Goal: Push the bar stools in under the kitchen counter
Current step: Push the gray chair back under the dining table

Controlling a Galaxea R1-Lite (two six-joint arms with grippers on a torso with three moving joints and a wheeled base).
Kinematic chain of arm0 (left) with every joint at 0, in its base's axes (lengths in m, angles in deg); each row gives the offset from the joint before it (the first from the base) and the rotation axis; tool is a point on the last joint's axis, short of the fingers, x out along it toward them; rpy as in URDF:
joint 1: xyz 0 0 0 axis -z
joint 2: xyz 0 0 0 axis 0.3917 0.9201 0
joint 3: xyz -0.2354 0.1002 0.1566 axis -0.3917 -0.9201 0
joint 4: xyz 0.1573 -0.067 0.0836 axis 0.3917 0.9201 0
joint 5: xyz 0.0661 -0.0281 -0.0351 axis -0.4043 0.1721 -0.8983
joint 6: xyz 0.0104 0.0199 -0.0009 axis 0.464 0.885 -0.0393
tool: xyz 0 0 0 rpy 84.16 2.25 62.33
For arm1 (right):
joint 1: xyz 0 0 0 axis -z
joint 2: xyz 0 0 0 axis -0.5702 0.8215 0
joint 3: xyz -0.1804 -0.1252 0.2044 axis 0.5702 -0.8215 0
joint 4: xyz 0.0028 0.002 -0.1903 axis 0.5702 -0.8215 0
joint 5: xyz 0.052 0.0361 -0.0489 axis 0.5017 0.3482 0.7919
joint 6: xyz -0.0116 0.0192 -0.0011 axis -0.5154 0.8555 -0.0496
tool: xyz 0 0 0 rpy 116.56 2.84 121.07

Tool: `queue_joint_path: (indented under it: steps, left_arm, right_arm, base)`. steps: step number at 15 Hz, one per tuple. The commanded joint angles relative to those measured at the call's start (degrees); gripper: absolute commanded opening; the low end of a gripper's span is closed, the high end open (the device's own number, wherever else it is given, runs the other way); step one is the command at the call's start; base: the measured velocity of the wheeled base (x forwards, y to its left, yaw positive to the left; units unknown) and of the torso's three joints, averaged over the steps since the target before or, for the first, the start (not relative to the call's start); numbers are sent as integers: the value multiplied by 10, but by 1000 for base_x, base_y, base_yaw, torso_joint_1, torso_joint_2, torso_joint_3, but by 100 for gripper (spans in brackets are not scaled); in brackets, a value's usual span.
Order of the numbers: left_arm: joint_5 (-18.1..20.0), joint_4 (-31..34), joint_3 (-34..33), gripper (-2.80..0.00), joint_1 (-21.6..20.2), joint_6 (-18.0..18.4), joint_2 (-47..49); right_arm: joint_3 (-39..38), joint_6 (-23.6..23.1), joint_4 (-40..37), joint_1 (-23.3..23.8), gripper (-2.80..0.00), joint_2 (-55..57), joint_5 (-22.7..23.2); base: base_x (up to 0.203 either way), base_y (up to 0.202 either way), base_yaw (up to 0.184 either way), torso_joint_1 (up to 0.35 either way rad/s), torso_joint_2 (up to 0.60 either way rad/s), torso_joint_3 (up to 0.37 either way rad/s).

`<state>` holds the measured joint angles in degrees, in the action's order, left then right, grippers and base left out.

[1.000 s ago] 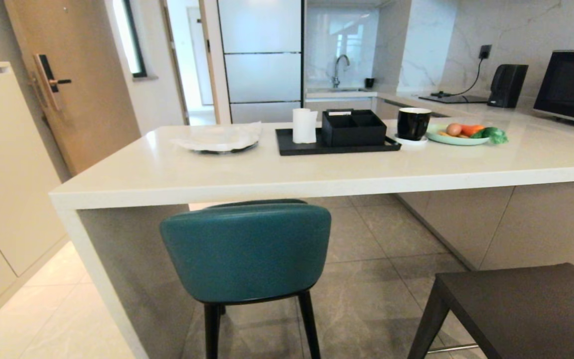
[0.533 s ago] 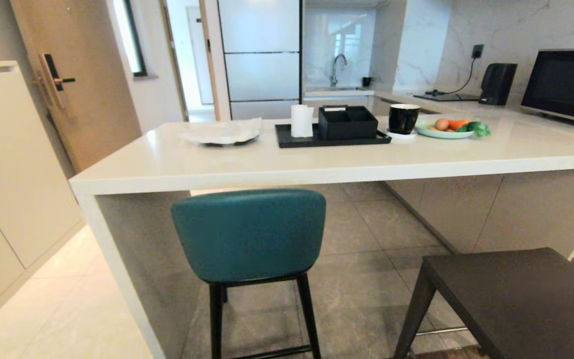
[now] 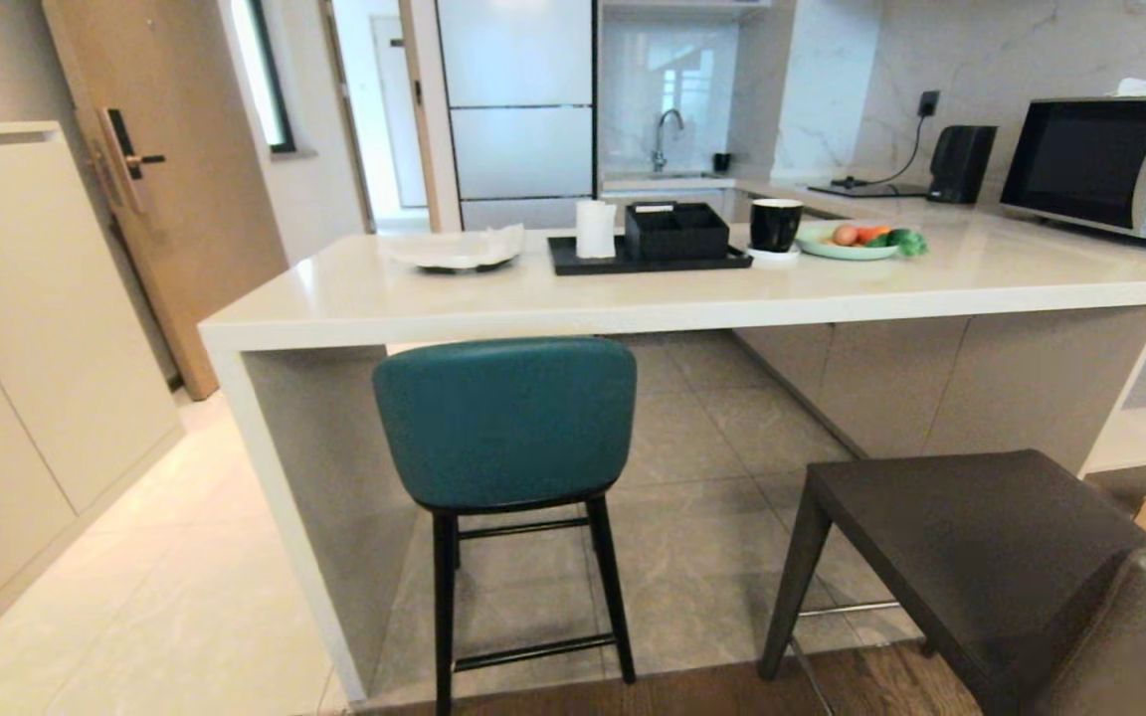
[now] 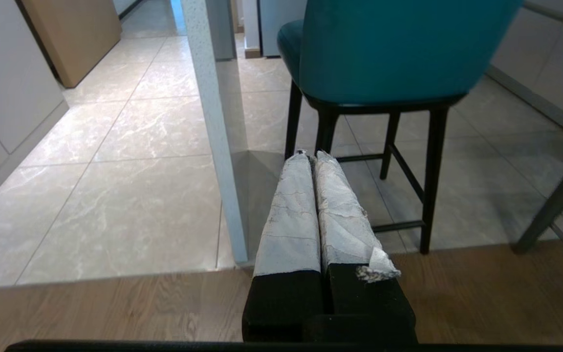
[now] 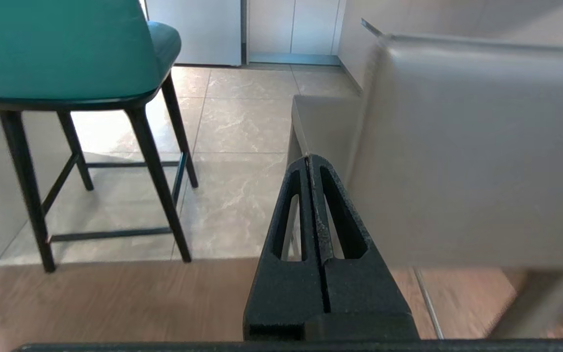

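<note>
The teal bar stool (image 3: 505, 423) stands with its seat tucked beneath the kitchen counter (image 3: 633, 298), its back just below the slab's edge. Out in front of the counter at the lower right stands the dark grey bar stool (image 3: 961, 537), its seat clear of the slab. Neither arm shows in the head view. My left gripper (image 4: 310, 155) is shut and empty, held low and short of the teal stool (image 4: 389, 49). My right gripper (image 5: 309, 159) is shut and empty, close behind the grey stool's back (image 5: 472, 146).
A tall beige cabinet (image 3: 26, 328) and a wooden door (image 3: 175, 179) line the left side. On the counter sit a black tray (image 3: 648, 261), a mug (image 3: 775, 224), a plate of vegetables (image 3: 847, 244) and a microwave (image 3: 1100, 164). The counter's end panel (image 3: 324, 497) stands left of the teal stool.
The whole picture has shifted: the camera has backed away from the counter. The stools' legs, the wood floor and the grey stool's back have come into view.
</note>
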<state>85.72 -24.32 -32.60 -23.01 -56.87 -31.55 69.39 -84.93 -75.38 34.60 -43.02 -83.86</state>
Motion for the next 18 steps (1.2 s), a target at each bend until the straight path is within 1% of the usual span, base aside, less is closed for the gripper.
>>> queue_joint_path:
  steps: [1, 7, 9, 18]
  left_arm:
    - [0, 0, 0, -280, 0, 0, 1]
    - [0, 0, 1, -280, 0, 0, 1]
    - [0, 0, 1, -280, 0, 0, 1]
    - [-7, -3, 0, -280, 0, -4, 1]
  right_arm:
    - [0, -1, 0, 0, -280, 1, 0]
    - [0, 1, 0, 0, -280, 1, 0]
    - [0, 8, 0, 0, -280, 1, -1]
    - [0, 6, 0, 0, -280, 1, 0]
  base:
    - [-199, 0, -3, 4, -2, 2]
    - [-199, 0, 0, 3, 3, 3]
    - [-131, 0, -2, -6, 0, 4]
    - [0, 0, 0, 0, 0, 0]
